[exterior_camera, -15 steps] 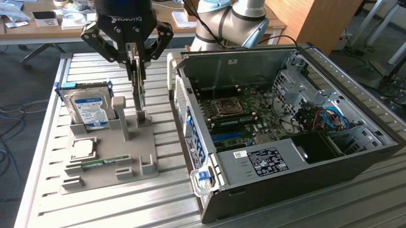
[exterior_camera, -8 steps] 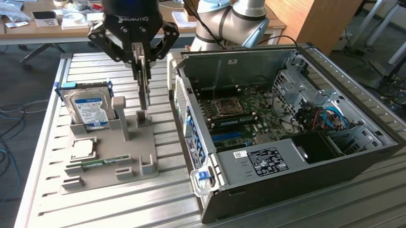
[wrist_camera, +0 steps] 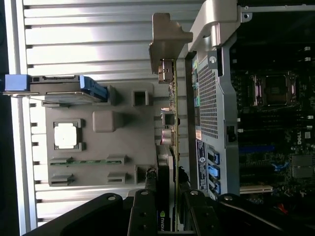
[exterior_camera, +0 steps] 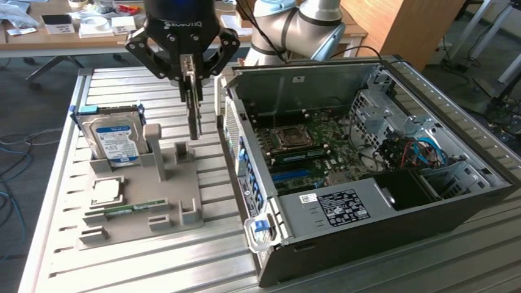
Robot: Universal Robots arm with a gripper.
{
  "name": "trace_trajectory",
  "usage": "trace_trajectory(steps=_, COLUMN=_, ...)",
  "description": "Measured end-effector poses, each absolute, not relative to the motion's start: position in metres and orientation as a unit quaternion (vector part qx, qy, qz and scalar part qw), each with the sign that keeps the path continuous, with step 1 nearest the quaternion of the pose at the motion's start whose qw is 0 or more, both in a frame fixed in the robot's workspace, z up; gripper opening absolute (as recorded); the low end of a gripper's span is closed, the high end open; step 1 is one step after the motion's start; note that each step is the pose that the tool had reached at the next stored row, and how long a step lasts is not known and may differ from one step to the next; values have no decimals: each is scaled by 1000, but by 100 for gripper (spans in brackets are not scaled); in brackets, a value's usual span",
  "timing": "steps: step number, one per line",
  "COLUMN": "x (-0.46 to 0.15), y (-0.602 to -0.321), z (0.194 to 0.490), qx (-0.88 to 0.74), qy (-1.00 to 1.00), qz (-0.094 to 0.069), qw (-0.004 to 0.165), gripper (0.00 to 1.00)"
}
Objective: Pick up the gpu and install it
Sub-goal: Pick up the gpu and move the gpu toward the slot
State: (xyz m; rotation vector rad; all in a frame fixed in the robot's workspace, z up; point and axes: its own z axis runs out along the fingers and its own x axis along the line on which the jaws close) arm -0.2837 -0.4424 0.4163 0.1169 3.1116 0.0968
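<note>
One gripper (exterior_camera: 189,72) clamped on the gpu (exterior_camera: 193,113), card upright and edge-on between the fingers. It sits over the grey parts tray (exterior_camera: 172,189), between the hard drive (exterior_camera: 114,140) and the open computer case (exterior_camera: 391,238).

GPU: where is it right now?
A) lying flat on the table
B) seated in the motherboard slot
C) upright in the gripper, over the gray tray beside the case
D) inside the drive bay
C: the gripper is clamped on the gpu, which hangs upright over the gray tray, between the hard drive and the open case, outside it.
</note>
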Motion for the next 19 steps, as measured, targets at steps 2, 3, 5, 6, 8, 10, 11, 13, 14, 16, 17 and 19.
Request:
trace_trajectory(steps=2, x=-280, y=-442, z=416, qx=38, qy=999, qz=31, qw=13, gripper=27)
trace_trajectory(steps=3, x=-279, y=-442, z=416, qx=38, qy=999, qz=31, qw=13, gripper=27)
trace_trajectory(steps=5, x=-275, y=-442, z=416, qx=38, qy=999, qz=31, qw=13, gripper=27)
trace_trajectory(steps=6, x=-273, y=-442, z=416, qx=38, qy=999, qz=31, qw=13, gripper=27)
trace_trajectory(steps=8, x=-270, y=-442, z=416, qx=38, qy=999, qz=31, qw=13, gripper=27)
trace_trajectory(steps=10, x=-266, y=-442, z=416, qx=37, qy=999, qz=31, qw=13, gripper=27)
trace_trajectory(steps=11, x=-264, y=-442, z=416, qx=38, qy=999, qz=31, qw=13, gripper=27)
trace_trajectory(steps=13, x=-260, y=-442, z=416, qx=38, qy=999, qz=31, qw=13, gripper=27)
trace_trajectory(steps=14, x=-258, y=-442, z=416, qx=38, qy=999, qz=31, qw=13, gripper=27)
trace_trajectory(steps=16, x=-254, y=-442, z=416, qx=38, qy=999, qz=31, qw=13, gripper=27)
trace_trajectory(steps=17, x=-252, y=-442, z=416, qx=38, qy=999, qz=31, qw=13, gripper=27)
trace_trajectory(steps=19, x=-249, y=-442, z=416, qx=38, qy=999, qz=31, qw=13, gripper=27)
